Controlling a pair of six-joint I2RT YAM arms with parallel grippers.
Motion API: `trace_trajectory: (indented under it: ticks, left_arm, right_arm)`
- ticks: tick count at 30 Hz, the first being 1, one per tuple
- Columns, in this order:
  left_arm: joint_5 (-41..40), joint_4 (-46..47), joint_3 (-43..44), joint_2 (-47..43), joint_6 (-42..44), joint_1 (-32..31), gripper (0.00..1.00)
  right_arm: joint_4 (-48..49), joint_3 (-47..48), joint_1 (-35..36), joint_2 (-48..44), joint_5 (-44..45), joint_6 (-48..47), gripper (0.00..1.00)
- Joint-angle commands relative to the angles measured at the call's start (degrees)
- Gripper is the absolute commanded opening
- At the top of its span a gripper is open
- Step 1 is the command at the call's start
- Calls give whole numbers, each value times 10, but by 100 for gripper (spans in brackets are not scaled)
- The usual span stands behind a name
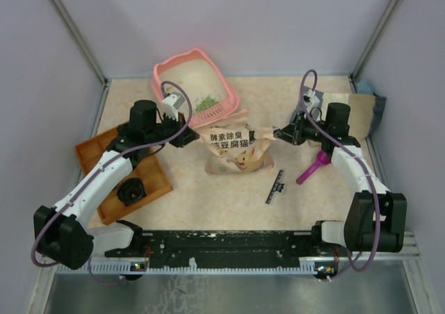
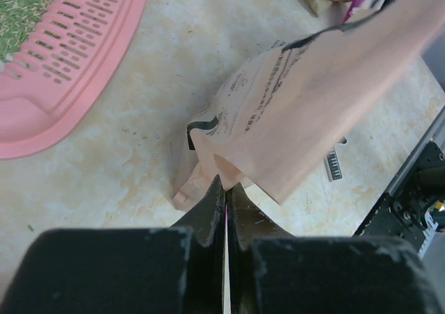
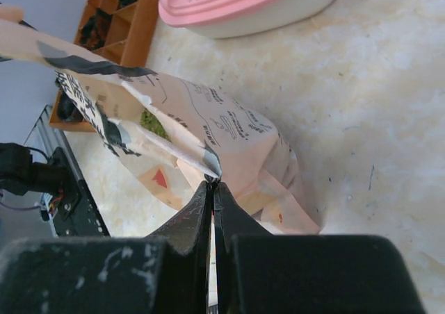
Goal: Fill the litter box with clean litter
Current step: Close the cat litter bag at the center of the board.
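The salmon-pink litter box (image 1: 182, 76) stands at the back left of the table, with a small pile of green clean litter (image 1: 205, 104) near its front rim. In front of it a beige printed paper bag (image 1: 233, 149) is stretched between both grippers. My left gripper (image 1: 192, 137) is shut on the bag's left top edge (image 2: 229, 171), and the litter box rim (image 2: 69, 71) shows to its upper left. My right gripper (image 3: 213, 180) is shut on the bag's right top corner (image 3: 212, 162). Green granules (image 3: 154, 124) show inside the bag's mouth.
An orange compartmented tray (image 1: 149, 178) lies at the left under the left arm, with a black round object (image 1: 131, 191) in it. A magenta scoop (image 1: 313, 168) lies beside the right arm. A short black strip (image 1: 276, 187) lies in front of the bag.
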Motion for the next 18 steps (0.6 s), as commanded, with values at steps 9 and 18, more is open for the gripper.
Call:
trace_trajectory:
  ticks: [9, 18]
  left_arm:
    - [35, 10, 2, -7, -9, 0, 0]
    - [47, 56, 19, -31, -16, 0, 0]
  right_arm:
    - [-58, 8, 0, -68, 16, -10, 0]
    - [-42, -49, 19, -160, 25, 60, 0]
